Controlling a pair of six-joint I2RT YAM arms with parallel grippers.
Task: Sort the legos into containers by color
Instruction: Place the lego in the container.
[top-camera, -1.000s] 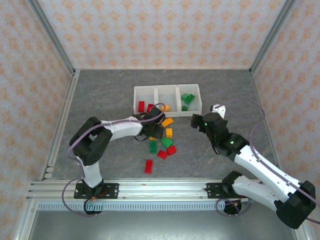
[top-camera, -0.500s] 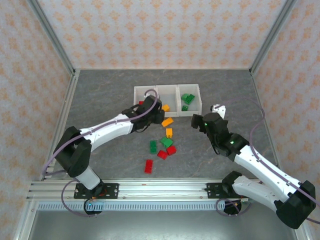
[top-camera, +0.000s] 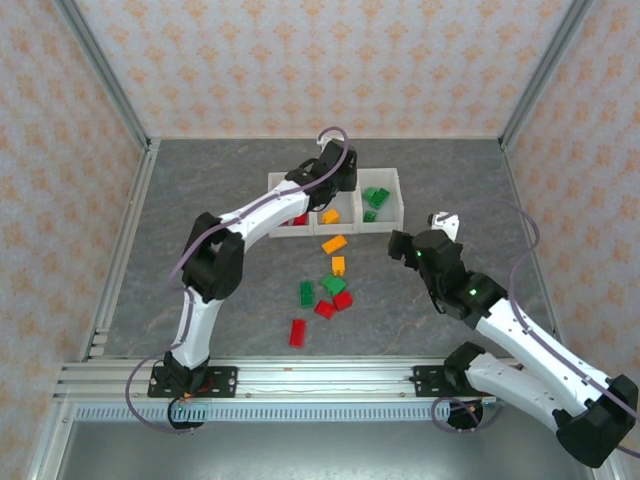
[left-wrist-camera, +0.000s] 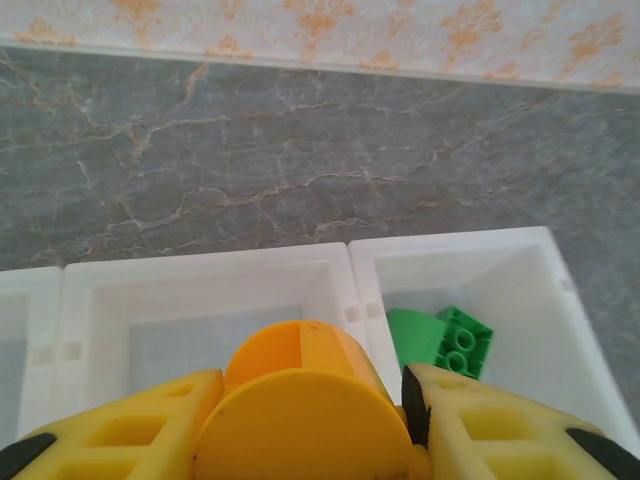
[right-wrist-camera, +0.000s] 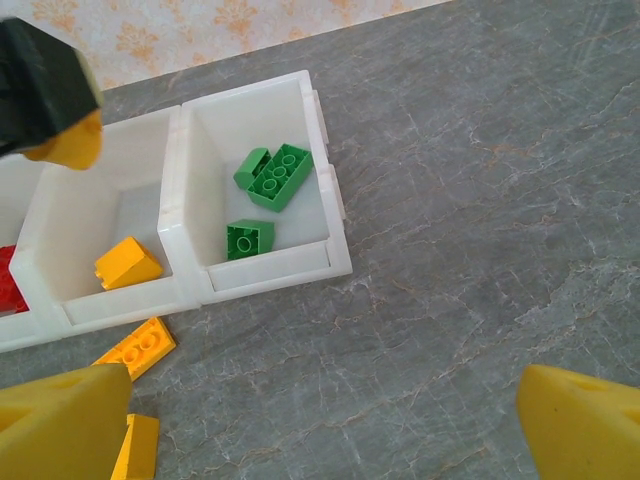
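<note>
1. From above: my left arm is stretched out to the row of three white bins (top-camera: 396, 200), and my left gripper (top-camera: 333, 190) hangs over the middle one. From here I cannot tell how its jaws stand. My right gripper (top-camera: 398, 243) hangs well above the grey table (top-camera: 200, 200), to the right of the bins' near corner and apart from them. The left bin holds red bricks (top-camera: 299, 218), the middle one an orange brick (top-camera: 329, 215), and the right one green bricks (top-camera: 375, 196). Seven loose bricks (top-camera: 333, 284) lie on the table in front of the bins: two orange, two green and three red. The orange pair lies nearest the bins and one red lies farthest.

2. Left wrist: my left gripper (left-wrist-camera: 305, 410) is clenched on a round orange brick (left-wrist-camera: 300, 350), with a yellow finger (left-wrist-camera: 120, 430) pressed on either side. Below it is the middle bin (left-wrist-camera: 210, 268). The green bricks (left-wrist-camera: 445, 340) lie in the bin to the right.

3. Right wrist: my right gripper (right-wrist-camera: 320, 430) is spread wide with nothing between its yellow fingers (right-wrist-camera: 60, 420), only table beneath. Ahead, the right bin (right-wrist-camera: 330, 215) holds the green bricks (right-wrist-camera: 270, 175), one of them apart near the front wall. The orange brick (right-wrist-camera: 128, 262) lies in the middle bin. My left gripper's black tip (right-wrist-camera: 45, 95) shows above that bin. Two orange bricks lie just outside the bins' front wall.
</note>
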